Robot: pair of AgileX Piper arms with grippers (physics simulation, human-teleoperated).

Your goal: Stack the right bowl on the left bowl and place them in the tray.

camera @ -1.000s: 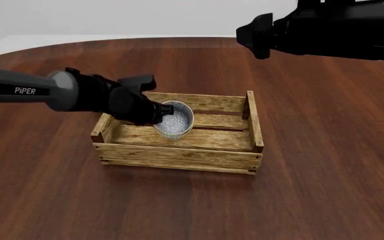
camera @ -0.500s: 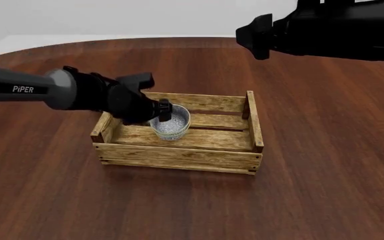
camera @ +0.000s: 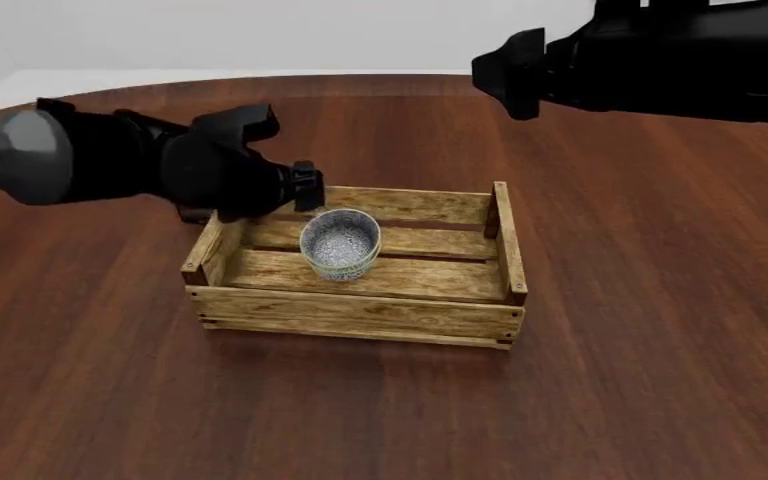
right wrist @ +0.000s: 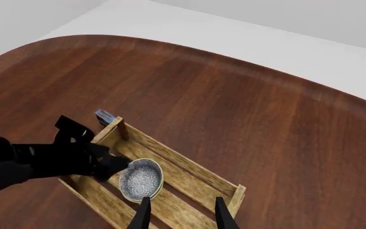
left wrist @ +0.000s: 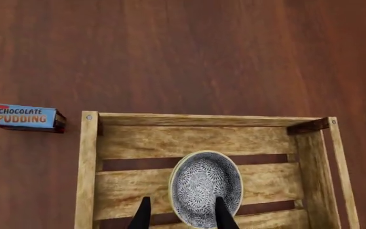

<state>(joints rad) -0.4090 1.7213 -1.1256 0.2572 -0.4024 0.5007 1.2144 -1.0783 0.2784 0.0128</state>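
Now the stacked bowls (camera: 341, 245) sit in the tray (camera: 357, 318), both the left claw (camera: 307, 187) and right claw (right wrist: 177, 213) spread, empty

The left arm (camera: 37, 160) showed a smooth grey tube running into bulky matte-black joints. Its claw (left wrist: 181, 214) had thin, black, tapered fingers. The right arm (camera: 664, 60) was all black and blocky.
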